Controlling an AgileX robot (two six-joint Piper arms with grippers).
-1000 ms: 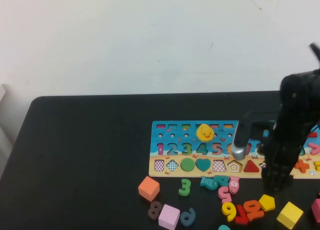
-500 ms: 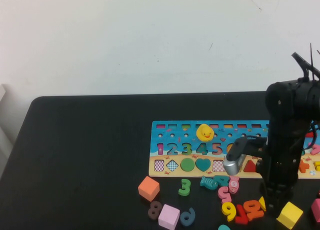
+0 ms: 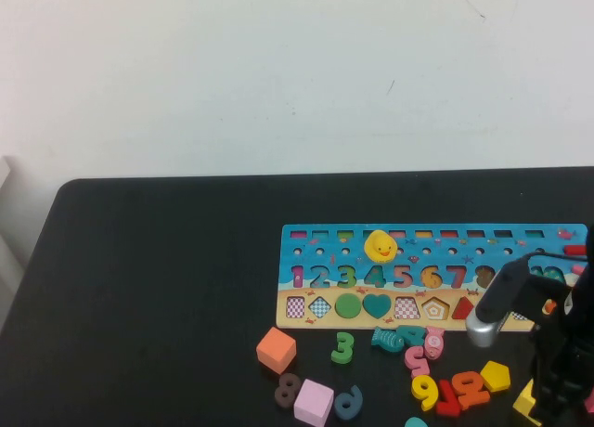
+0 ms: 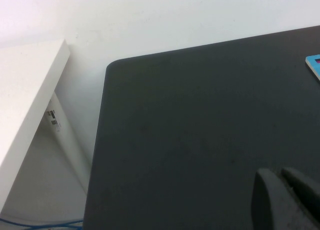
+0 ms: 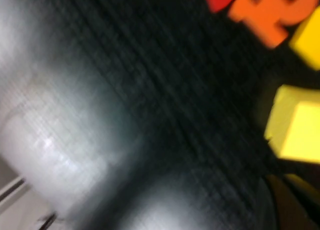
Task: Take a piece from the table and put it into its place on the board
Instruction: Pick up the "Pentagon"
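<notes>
Black table [image 3: 167,288], right tool [image 3: 557,404] hiding yellow cube [image 5: 296,131], left tool [image 4: 287,200] edge-cropped

Right arm [image 3: 557,353]: moved from over the board's [image 3: 306,306] right end to the table's [image 3: 139,260] near right corner, baring the 6, 7 and pentagon slots. Right gripper [image 3: 552,404]: moved over the yellow cube [image 3: 525,401] (now largely covered). Yellow pentagon piece [image 3: 496,376]: exposed again.
</notes>
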